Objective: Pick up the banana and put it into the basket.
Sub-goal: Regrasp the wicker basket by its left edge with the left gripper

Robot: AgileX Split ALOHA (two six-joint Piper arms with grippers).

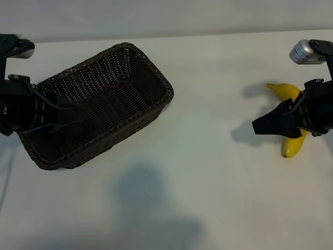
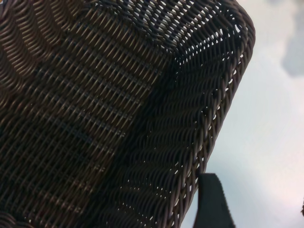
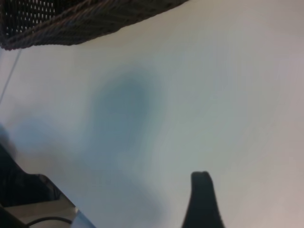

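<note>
1. Lying on the white table [image 1: 208,172] at the right of the exterior view, the banana [image 1: 289,94] is seen as smooth, bright yellow and curved, its middle hidden behind the right gripper [image 1: 260,126], whose jaws are spread and grasp nothing. The dark brown woven basket [image 1: 151,70] stands well apart at the left, nothing inside it; the left gripper [image 1: 75,112] is held over its near end, jaws spread and unloaded.
2. Only bare wicker of the basket [image 2: 95,118] is shown in the left wrist view, one finger [image 2: 212,202] just outside its rim.
3. Bare table [image 3: 213,95], a basket corner [image 3: 71,19] and one finger [image 3: 202,202] are shown in the right wrist view.
</note>
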